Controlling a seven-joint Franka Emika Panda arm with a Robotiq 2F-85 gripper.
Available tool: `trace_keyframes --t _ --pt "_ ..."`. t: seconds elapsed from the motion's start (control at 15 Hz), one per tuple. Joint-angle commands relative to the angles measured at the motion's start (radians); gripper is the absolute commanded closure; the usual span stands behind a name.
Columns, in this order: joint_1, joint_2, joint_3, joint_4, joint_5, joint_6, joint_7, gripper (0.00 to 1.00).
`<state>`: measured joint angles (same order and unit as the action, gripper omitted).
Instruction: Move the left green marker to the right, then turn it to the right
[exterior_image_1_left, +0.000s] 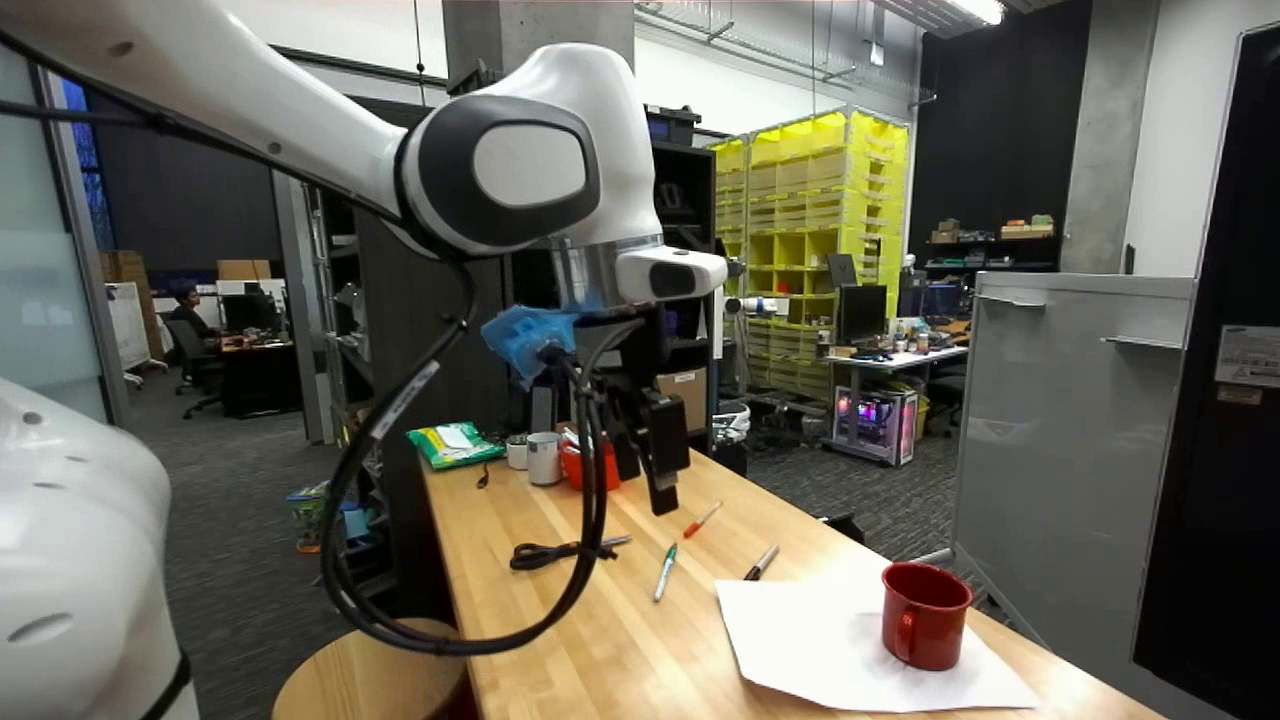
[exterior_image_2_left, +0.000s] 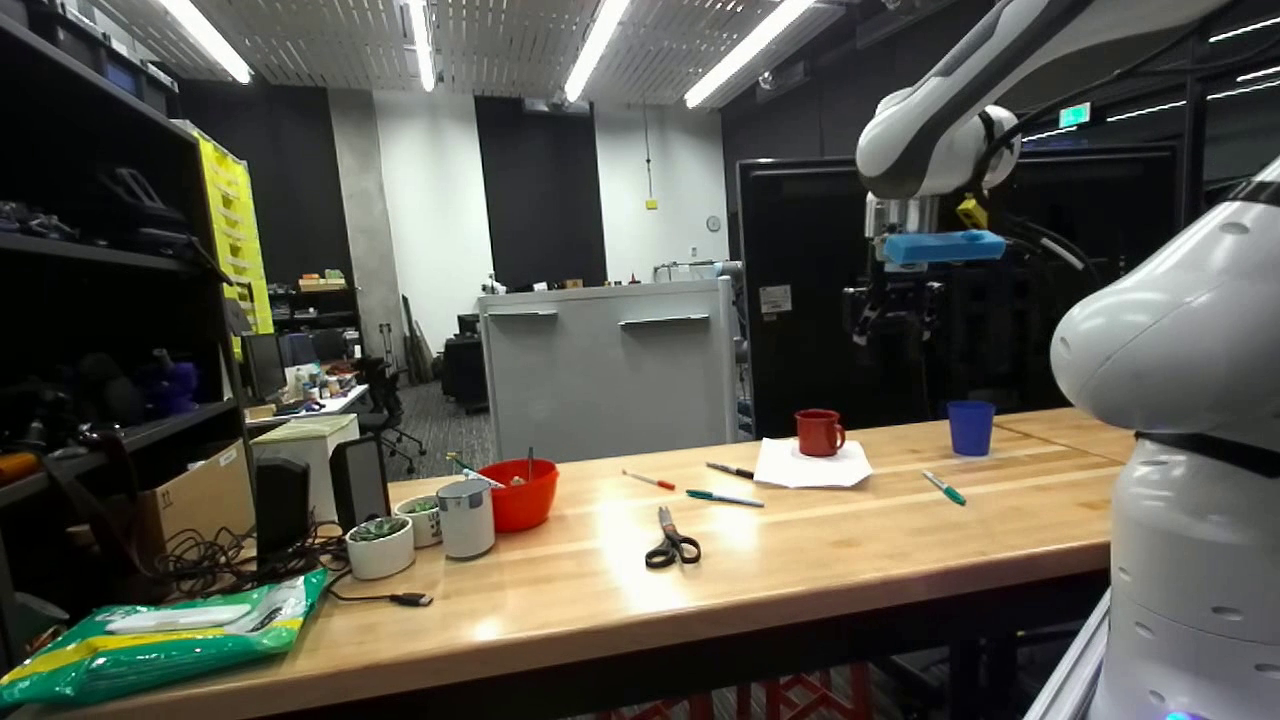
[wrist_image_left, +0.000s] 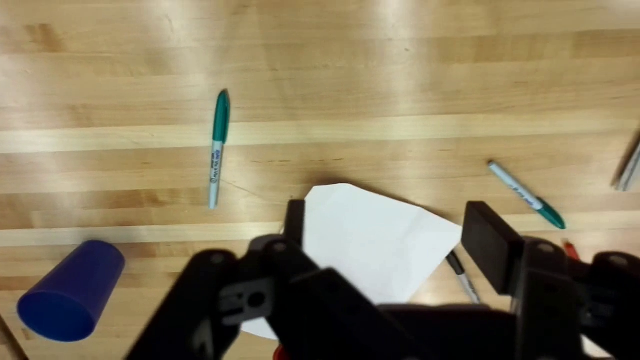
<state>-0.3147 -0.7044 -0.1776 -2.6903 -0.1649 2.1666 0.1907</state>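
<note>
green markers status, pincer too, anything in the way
Pincer open, empty, above table. Green marker near blue cup, second green marker farther off, neither gripped. Blue cup might crowd a grasp.

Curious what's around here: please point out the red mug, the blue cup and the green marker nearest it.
Red mug (exterior_image_1_left: 936, 622), in an exterior view: its outer wall.
Blue cup (wrist_image_left: 77, 280), in the wrist view: its side.
Green marker (wrist_image_left: 217, 152), in the wrist view: its pale barrel.
</note>
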Motion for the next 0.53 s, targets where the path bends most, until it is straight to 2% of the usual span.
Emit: trace_keyframes --t 0.0,0.13,0.47 --pt "0.049 -0.056 0.017 -0.002 0.085 -0.066 -0.032 0.0" --pt "0.052 -0.052 0.032 -0.007 0.109 -0.061 0.001 0.0" --pt "0.047 -0.035 0.03 -0.008 0.106 -0.05 -0.015 0.0"
